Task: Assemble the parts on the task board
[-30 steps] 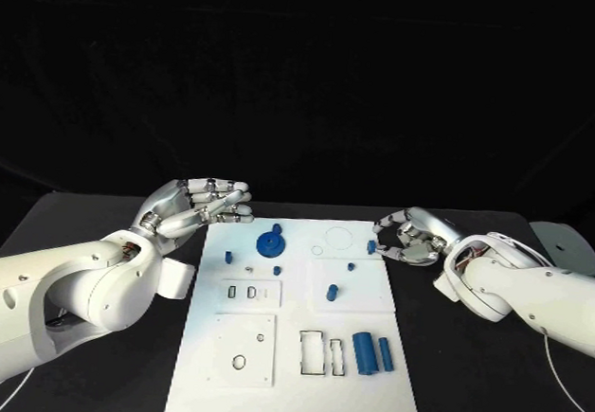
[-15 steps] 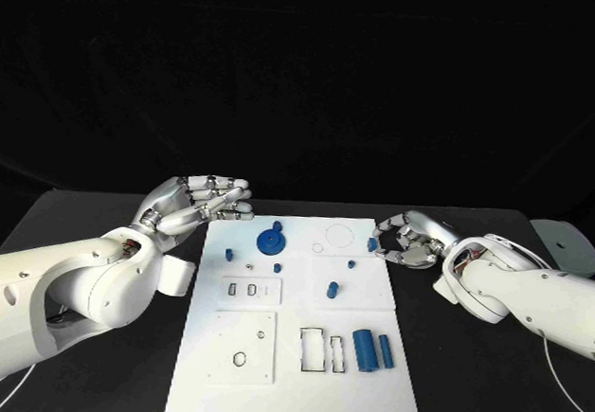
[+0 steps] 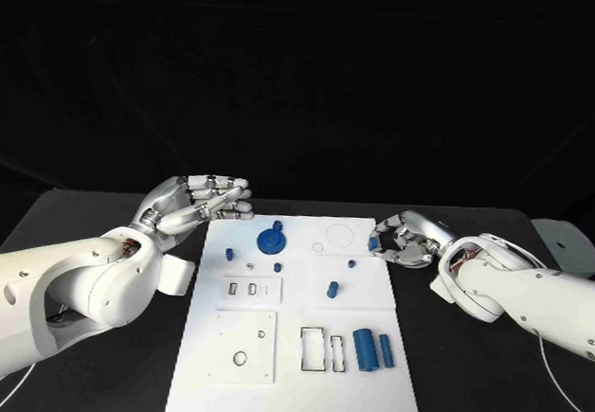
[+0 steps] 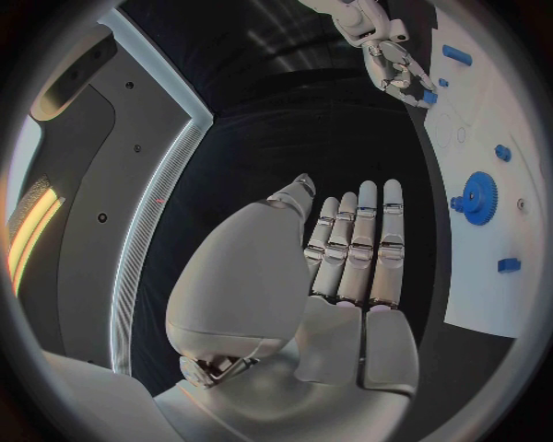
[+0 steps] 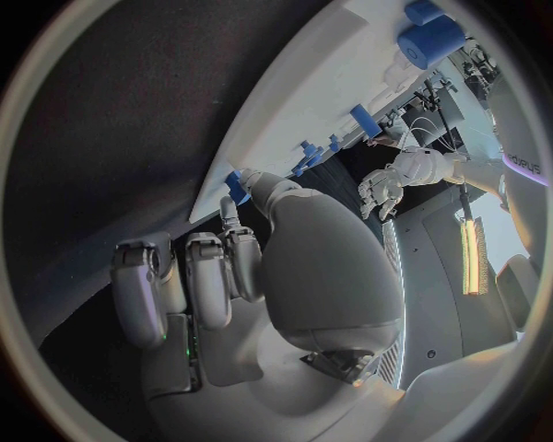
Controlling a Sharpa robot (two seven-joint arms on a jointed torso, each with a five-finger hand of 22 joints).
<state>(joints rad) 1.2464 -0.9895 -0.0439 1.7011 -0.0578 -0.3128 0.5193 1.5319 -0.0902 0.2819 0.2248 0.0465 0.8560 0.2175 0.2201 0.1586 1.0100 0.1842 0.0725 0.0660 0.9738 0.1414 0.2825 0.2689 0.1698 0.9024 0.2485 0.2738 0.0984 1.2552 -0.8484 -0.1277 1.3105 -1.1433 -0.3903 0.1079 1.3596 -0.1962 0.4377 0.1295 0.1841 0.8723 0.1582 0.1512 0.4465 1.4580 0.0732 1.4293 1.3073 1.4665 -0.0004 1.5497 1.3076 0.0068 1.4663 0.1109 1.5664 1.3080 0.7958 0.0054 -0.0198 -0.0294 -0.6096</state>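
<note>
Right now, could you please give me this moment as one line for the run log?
left hand: raised beside task board, holds nothing | right hand: at board's right edge, touching small blue part | gear: on board

A black surface (image 3: 78,219) fills the lower part of the head view. Behind its far edge hangs a dark, faintly creased backdrop (image 3: 305,93). Near the surface's right edge sits a pale rounded object (image 3: 566,246).

You have the task board (image 3: 292,377) mid-bench, left hand (image 3: 195,204) off its far-left corner, right hand (image 3: 407,240) at its far-right edge, two cylinders (image 3: 373,350) near its right edge.
</note>
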